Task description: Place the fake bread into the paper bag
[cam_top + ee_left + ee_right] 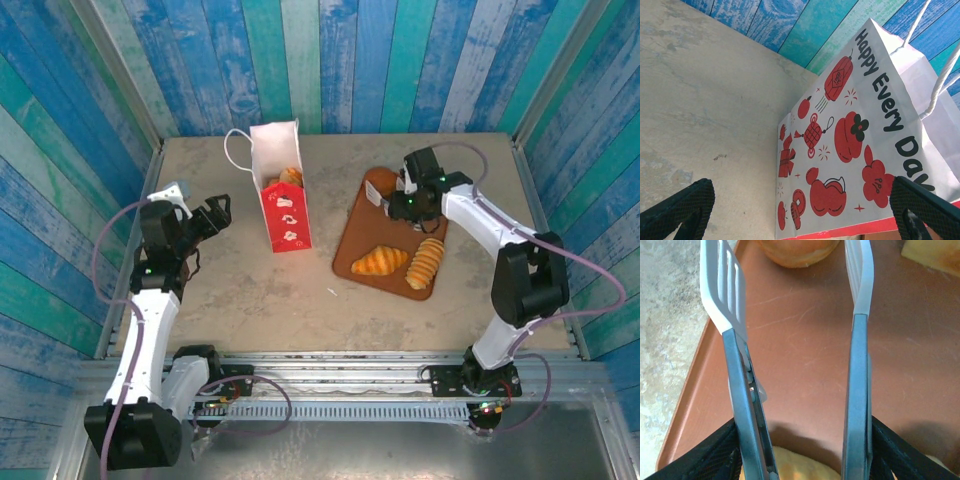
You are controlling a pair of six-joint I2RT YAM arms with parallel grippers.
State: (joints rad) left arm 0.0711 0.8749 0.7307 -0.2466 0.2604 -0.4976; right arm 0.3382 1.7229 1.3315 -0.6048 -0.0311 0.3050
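The paper bag (280,190) stands upright at the middle of the table, with a piece of fake bread (291,177) showing in its open top. A croissant (380,261) and a ridged horn (425,263) lie on the near end of the brown tray (362,228). My left gripper (215,212) hangs open just left of the bag, whose white printed side (850,150) fills the space ahead of its fingers. My right gripper (400,205) is over the tray's far end, shut on a pair of tongs (722,285). The tong tips stand apart short of a round bun (796,250).
Blue plank walls close in the table on three sides. The tray sits right of the bag. Another yellow piece (935,252) lies at the tray's far corner, and a golden piece (795,465) sits under the tong handles. The bag's cord handles (940,80) hang loose.
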